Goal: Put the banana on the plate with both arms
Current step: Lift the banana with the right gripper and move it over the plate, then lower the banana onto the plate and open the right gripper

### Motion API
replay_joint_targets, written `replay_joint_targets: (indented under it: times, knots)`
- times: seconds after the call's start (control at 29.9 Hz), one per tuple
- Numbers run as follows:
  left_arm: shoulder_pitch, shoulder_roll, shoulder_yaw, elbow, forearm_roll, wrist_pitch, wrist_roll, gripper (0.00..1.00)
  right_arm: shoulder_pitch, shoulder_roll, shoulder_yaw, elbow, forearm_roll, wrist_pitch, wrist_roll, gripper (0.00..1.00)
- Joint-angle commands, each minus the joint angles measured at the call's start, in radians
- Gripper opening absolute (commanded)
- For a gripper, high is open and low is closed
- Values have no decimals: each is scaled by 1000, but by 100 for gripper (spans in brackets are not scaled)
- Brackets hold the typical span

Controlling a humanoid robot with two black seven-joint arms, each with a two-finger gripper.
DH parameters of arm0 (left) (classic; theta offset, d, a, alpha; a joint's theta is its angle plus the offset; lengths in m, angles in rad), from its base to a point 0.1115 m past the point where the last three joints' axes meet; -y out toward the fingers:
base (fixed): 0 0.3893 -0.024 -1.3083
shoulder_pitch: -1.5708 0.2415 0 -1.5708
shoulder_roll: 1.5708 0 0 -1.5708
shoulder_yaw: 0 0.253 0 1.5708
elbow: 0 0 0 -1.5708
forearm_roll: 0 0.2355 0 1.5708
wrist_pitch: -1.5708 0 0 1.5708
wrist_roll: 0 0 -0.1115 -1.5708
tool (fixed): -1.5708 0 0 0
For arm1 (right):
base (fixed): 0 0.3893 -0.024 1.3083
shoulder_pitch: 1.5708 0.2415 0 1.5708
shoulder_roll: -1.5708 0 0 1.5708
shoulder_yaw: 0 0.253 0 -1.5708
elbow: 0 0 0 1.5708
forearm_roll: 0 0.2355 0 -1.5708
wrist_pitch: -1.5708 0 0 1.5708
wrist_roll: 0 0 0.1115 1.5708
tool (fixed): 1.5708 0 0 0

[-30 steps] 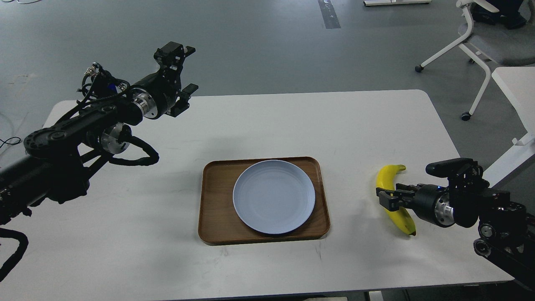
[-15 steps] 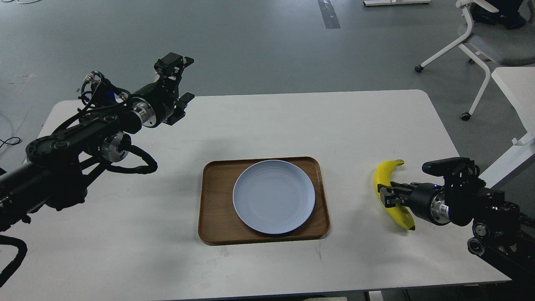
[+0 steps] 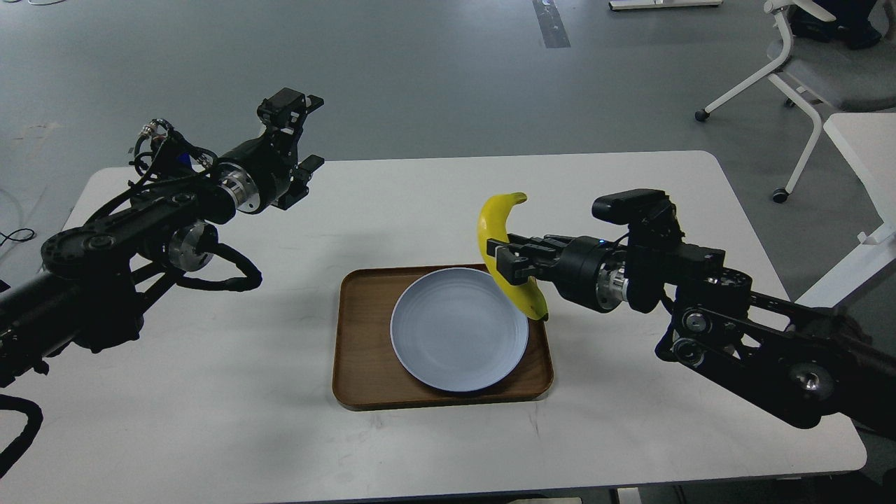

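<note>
One chair (image 3: pixel 805 63) behind table (image 3: pixel 210 420), tray (image 3: pixel 357 350) under plate (image 3: pixel 455 329), banana (image 3: pixel 507 255) overhead

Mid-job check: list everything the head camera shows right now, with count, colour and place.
banana: one, yellow, held in the air over the plate's right edge
plate: one, pale blue-grey, on the tray
tray: one, brown wood, table centre
table: one, white
chair: one, white and grey, top right on the floor
left gripper: black, open, raised over the table's far left
right gripper: black, shut on the banana
</note>
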Motion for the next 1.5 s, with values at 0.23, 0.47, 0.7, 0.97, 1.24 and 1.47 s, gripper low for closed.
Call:
replay_joint_targets:
  times: [0.23,0.47,0.7,0.97,1.24,1.47]
  knots:
    - [1,12,0,0,0,0,0,98,17,59,-104,-21,-13,40,5,0]
    - [1,12,0,0,0,0,0,98,5,69,-104,-37,-13,37,5,1]
    - [1,15,0,0,0,0,0,98,-15,105,-90,-75,2,-24,5,95]
    - [1,23,0,0,0,1,0,98,-15,122,28,-92,78,-49,-4,99]
    - [3,29,-20,-47,-21,-5,11,98,38,113,284,-217,459,-50,-7,99]
    - [89,73,-164,-198,-118,-20,20,98,3,91,543,-349,1117,-31,-7,100]
